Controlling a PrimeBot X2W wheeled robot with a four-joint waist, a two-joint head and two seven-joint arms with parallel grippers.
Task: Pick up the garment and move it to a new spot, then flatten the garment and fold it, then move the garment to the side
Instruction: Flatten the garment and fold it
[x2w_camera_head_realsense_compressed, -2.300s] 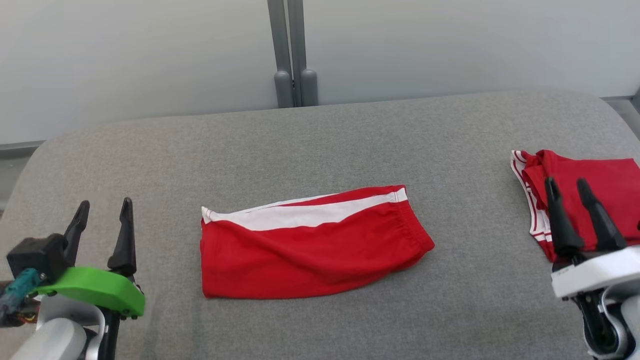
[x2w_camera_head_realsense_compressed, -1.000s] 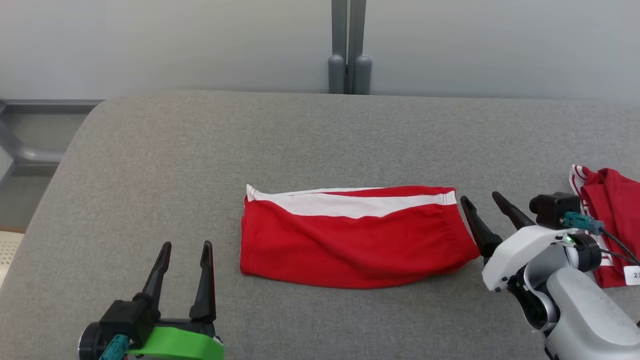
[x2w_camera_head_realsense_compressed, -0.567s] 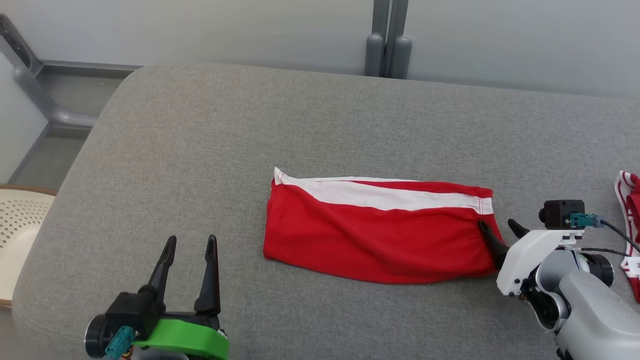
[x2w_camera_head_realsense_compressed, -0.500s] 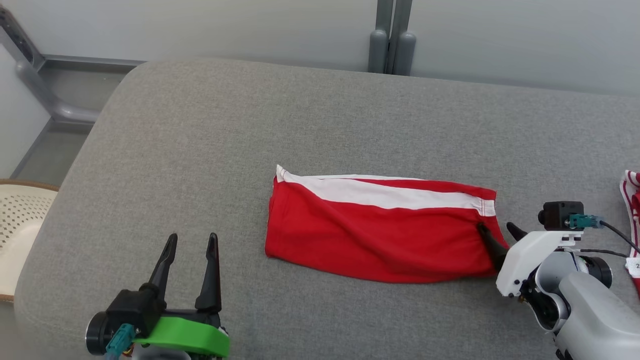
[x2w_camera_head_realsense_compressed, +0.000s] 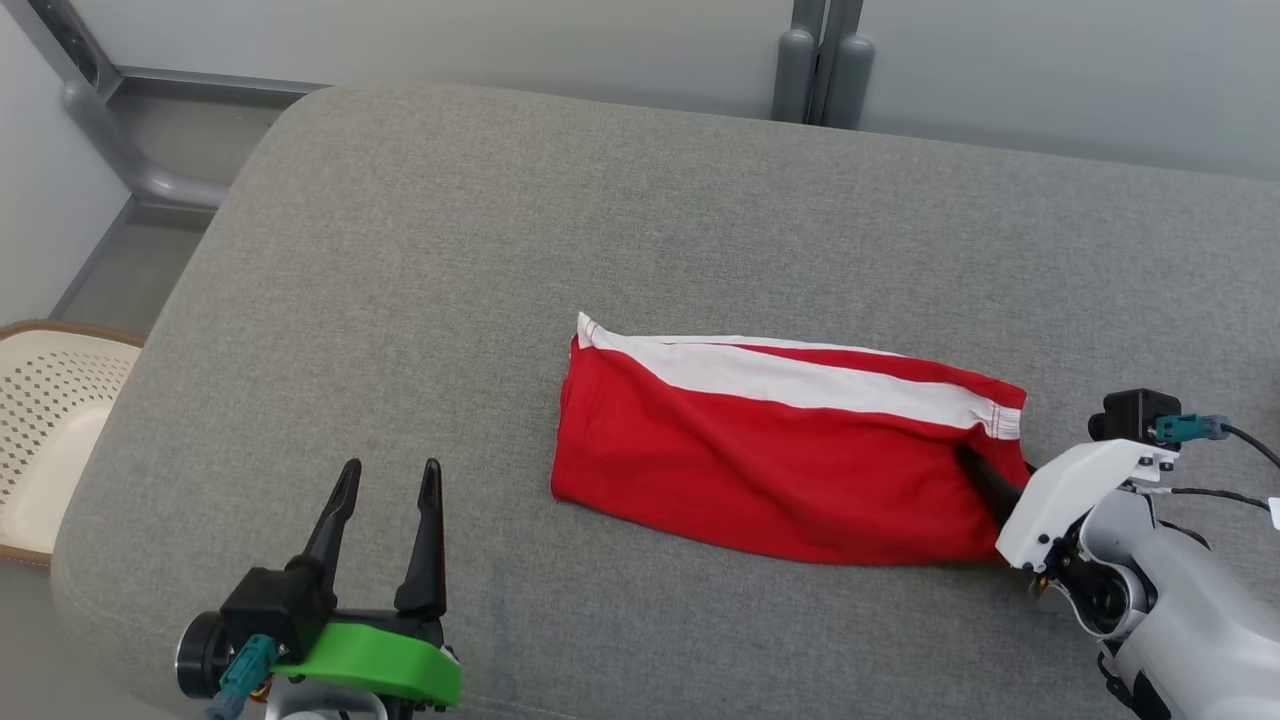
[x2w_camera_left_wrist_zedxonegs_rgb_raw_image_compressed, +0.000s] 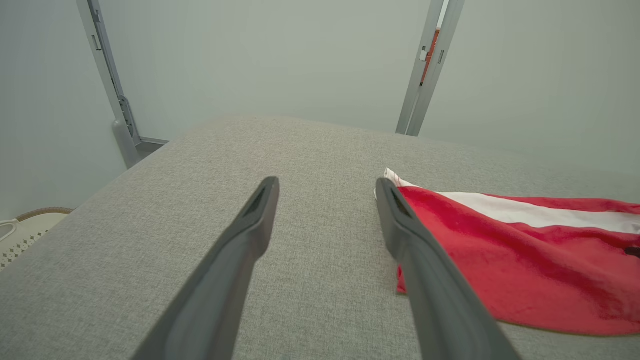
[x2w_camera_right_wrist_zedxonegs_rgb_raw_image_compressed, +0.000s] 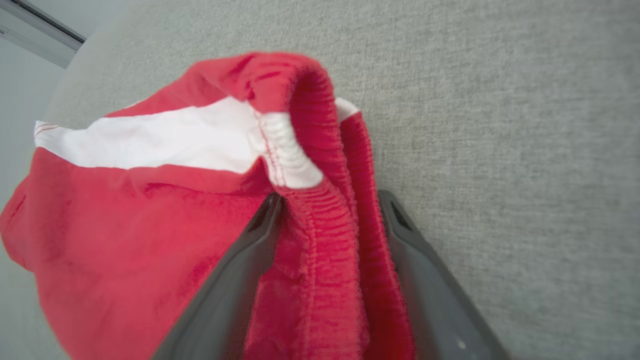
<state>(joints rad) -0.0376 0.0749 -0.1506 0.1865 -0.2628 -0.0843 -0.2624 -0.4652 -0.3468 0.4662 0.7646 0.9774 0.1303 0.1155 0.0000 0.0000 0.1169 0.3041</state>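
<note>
The garment (x2w_camera_head_realsense_compressed: 780, 450), red shorts with a white side stripe, lies folded flat on the grey padded surface (x2w_camera_head_realsense_compressed: 480, 230). My right gripper (x2w_camera_head_realsense_compressed: 988, 478) is at its right end, one dark finger lying on the red cloth and the other hidden behind the elastic waistband. In the right wrist view the bunched waistband (x2w_camera_right_wrist_zedxonegs_rgb_raw_image_compressed: 325, 220) sits between the wide-apart fingers of the right gripper (x2w_camera_right_wrist_zedxonegs_rgb_raw_image_compressed: 330, 200), which stands open. My left gripper (x2w_camera_head_realsense_compressed: 391, 470) is open and empty near the front edge, left of the garment (x2w_camera_left_wrist_zedxonegs_rgb_raw_image_compressed: 525, 260); the left gripper (x2w_camera_left_wrist_zedxonegs_rgb_raw_image_compressed: 326, 184) points past the garment's left corner.
A cream perforated basket (x2w_camera_head_realsense_compressed: 40, 420) stands beyond the surface's left edge. Grey posts (x2w_camera_head_realsense_compressed: 822, 55) rise against the pale wall behind. Bare grey padding spreads left of and behind the garment.
The head camera has swung left, shifting the whole picture. My right gripper has come from beside the waistband to straddle it. The left gripper has stayed open but moved lower and sideways.
</note>
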